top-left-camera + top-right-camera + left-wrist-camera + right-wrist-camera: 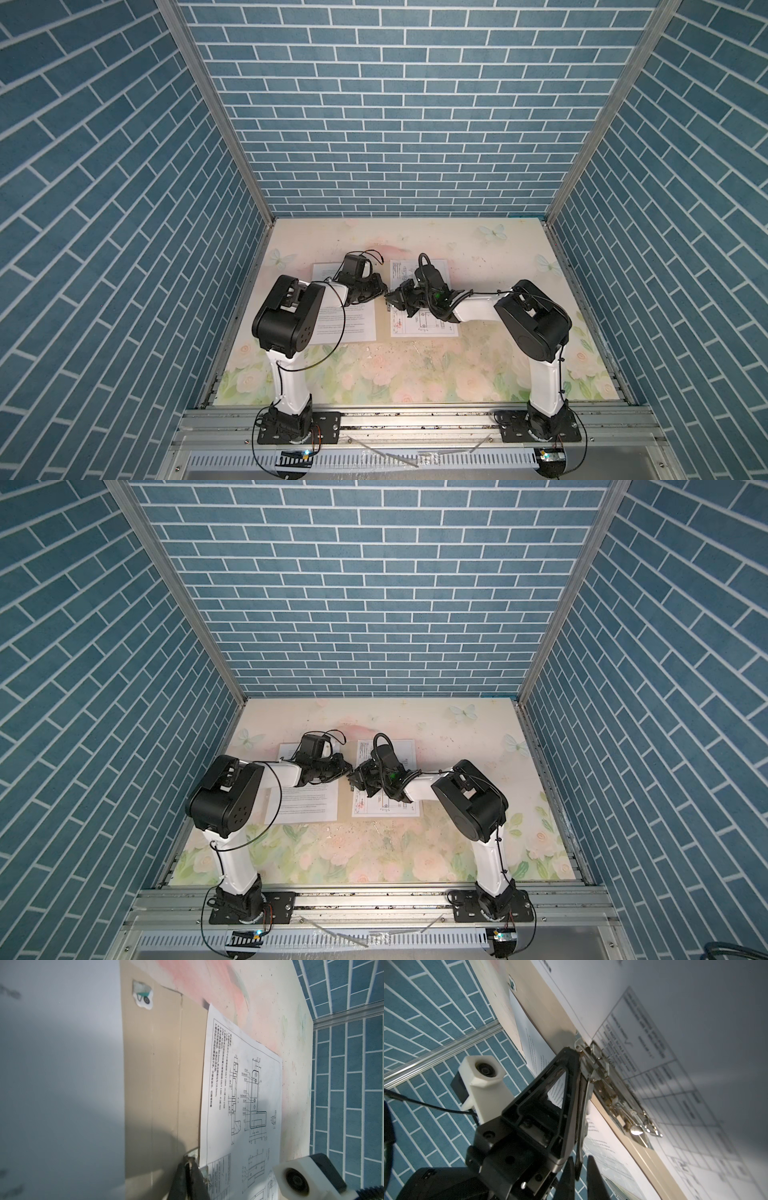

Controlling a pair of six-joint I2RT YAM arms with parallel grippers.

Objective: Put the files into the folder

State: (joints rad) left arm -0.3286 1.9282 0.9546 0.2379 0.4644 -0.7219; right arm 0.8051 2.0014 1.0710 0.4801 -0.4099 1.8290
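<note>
At the fold of the open folder (166, 1064), your left end effector (188, 1158) has its jaws pressed together, tips right against one end of the metal clip (612, 1093) that runs along the fold. A sliver of bright metal shows at those tips, but you cannot tell whether it is pinched. Your right end effector (579, 1159) faces it from the other side, almost tip to tip in both top views, with its jaws drawn in close and only a narrow gap between them; you cannot tell whether it grips anything.

Around them, the folder lies flat and open on the floral surface (374, 370), with one sheet on each half. Your drawing sheet (239, 1095) rests face up on the right half, its inner edge just beside the clip, and your right arm (469, 309) reaches over its middle. Your text sheet (353, 328) rests face up on the left half, partly hidden under your left arm (291, 311). A bare beige strip separates the two sheets, and a small wheelbarrow sticker (142, 995) sits on that strip close to the text sheet. Blue brick-patterned walls (399, 124) close in the surface on three sides.
</note>
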